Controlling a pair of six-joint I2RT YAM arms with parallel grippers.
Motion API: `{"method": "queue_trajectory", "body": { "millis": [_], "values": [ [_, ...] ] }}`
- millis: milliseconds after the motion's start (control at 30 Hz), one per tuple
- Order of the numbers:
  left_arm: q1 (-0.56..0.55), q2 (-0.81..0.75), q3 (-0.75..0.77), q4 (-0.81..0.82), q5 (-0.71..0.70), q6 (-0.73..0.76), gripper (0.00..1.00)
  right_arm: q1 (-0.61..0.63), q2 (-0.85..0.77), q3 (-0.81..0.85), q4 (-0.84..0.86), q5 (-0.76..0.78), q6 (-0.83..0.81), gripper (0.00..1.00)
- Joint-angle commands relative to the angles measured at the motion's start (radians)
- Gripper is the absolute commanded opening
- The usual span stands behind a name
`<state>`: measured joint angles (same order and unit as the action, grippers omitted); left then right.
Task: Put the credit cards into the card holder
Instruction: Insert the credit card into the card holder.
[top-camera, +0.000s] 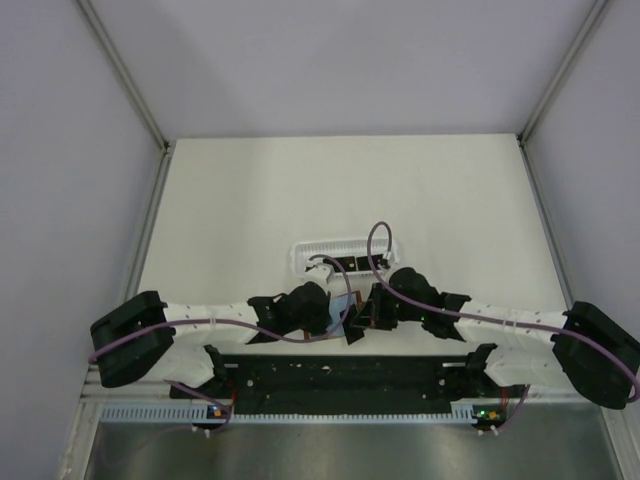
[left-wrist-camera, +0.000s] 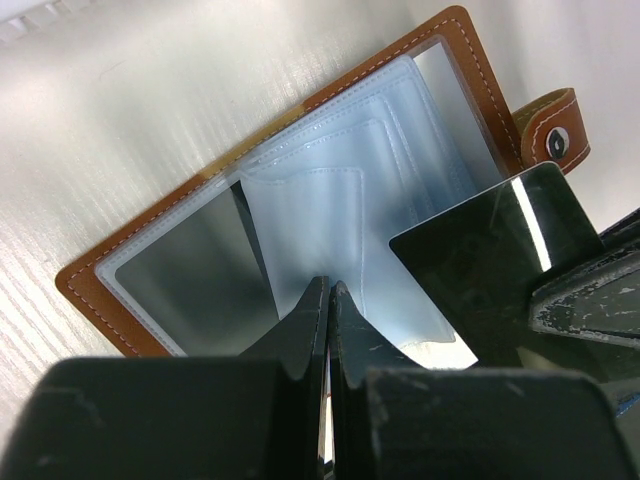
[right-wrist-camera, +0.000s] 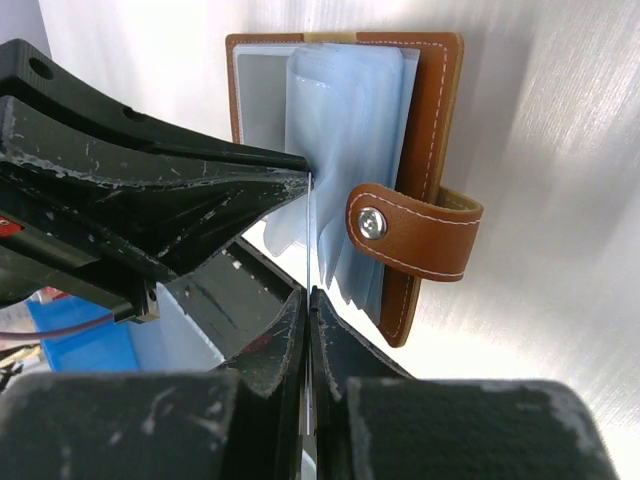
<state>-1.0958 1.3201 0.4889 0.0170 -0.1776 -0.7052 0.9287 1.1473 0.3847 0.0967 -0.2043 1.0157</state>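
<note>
Left tool (left-wrist-camera: 328, 295): fingers pressed together, tips down on the clear pocket sleeves (left-wrist-camera: 300, 215) near the middle of the card holder (left-wrist-camera: 350, 190). It looks like it is pinning or nipping a sleeve leaf, but I can't tell if plastic is actually between the fingers.

Card holder lies open and flat on the worktop (top-camera: 300, 190), between the two tools and just in front of the white slotted basket (top-camera: 340, 250). Brown leather rim, bluish sleeves fanned up. The leftmost pocket shows a dark panel; could be a card already in or just a reflection, can't tell. The clasp tab (right-wrist-camera: 415, 230) sticks out at the holder's outer edge, unsnapped.

One black credit card (left-wrist-camera: 485, 250) sits tilted over the right part of the sleeves, corner toward the pocket stack, not yet inside any slot.

Right tool (right-wrist-camera: 308, 298): fingers closed, pinching that card by its edge. The right wrist view shows the card edge-on as a thin line between the tips. Other black cards are visible in the white basket.

Step, as I judge it: insertion of this card, with the left holding the sleeves and the right feeding. The next move calls for lining the card's leading edge with a sleeve mouth and sliding it in flat. The left has to keep the leaf steady, and the card should be released only once it is seated.
</note>
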Motion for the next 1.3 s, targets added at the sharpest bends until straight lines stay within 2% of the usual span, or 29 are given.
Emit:
{"method": "queue_trajectory", "body": {
  "millis": [0,300,633,1000,1267],
  "values": [
    [-0.003,0.016,-0.03,-0.06,-0.005,0.001,0.0,0.013,0.022,-0.003,0.025,-0.01,0.043,0.0],
    [-0.003,0.018,-0.024,-0.057,0.004,0.003,0.0,0.012,0.124,0.026,0.0,-0.01,0.073,0.0],
    [-0.003,-0.01,-0.03,-0.057,0.001,0.001,0.0,0.001,0.163,0.028,0.004,0.042,0.119,0.0],
    [-0.003,-0.067,-0.041,-0.048,-0.002,0.007,0.0,-0.056,0.221,-0.061,0.262,0.014,0.181,0.0],
    [-0.003,-0.163,-0.042,-0.026,-0.023,0.022,0.0,-0.057,0.313,-0.049,0.486,-0.084,0.175,0.0]
  ]
}}
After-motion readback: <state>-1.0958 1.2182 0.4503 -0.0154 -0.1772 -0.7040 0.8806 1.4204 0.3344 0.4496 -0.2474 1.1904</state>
